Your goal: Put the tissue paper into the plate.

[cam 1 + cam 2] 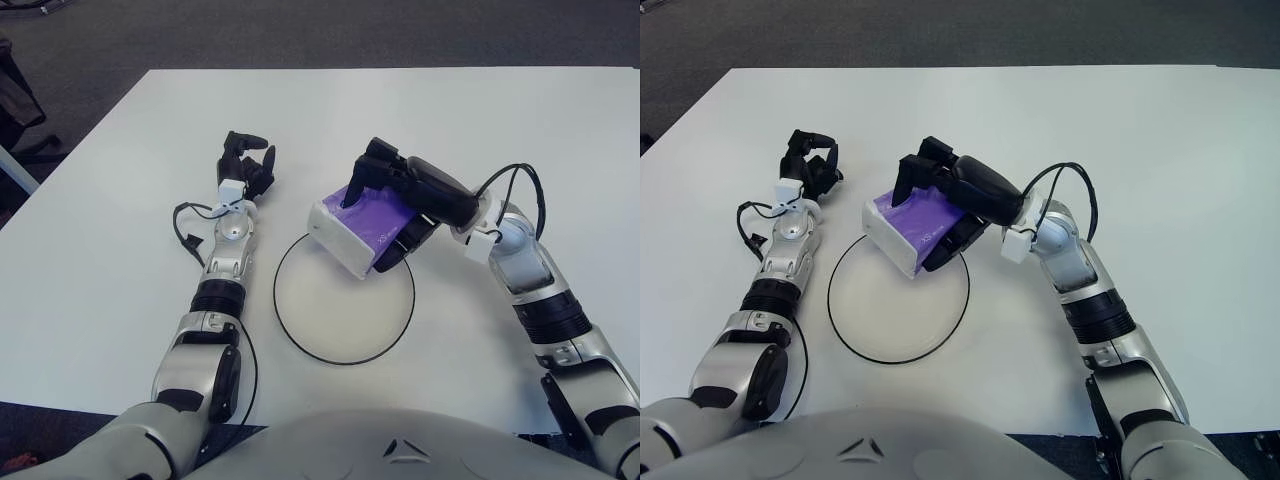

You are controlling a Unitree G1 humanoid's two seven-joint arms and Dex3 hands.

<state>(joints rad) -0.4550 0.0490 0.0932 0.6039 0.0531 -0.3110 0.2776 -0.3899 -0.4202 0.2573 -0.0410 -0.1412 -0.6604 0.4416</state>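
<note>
The tissue paper is a purple and white pack [362,229]. My right hand [392,195] is shut on it from above and from the right, holding it tilted over the far edge of the plate. The plate [344,300] is a white disc with a black rim, lying on the white table just in front of me. The pack's lower white end [896,240] overlaps the plate's far rim; I cannot tell whether it touches. My left hand [246,165] shows to the left of the plate, fingers curled and holding nothing.
The white table [520,130] spreads wide around the plate. Its far edge meets dark carpet [300,30]. A dark object [15,95] stands off the table at the far left. A black cable [515,180] loops at my right wrist.
</note>
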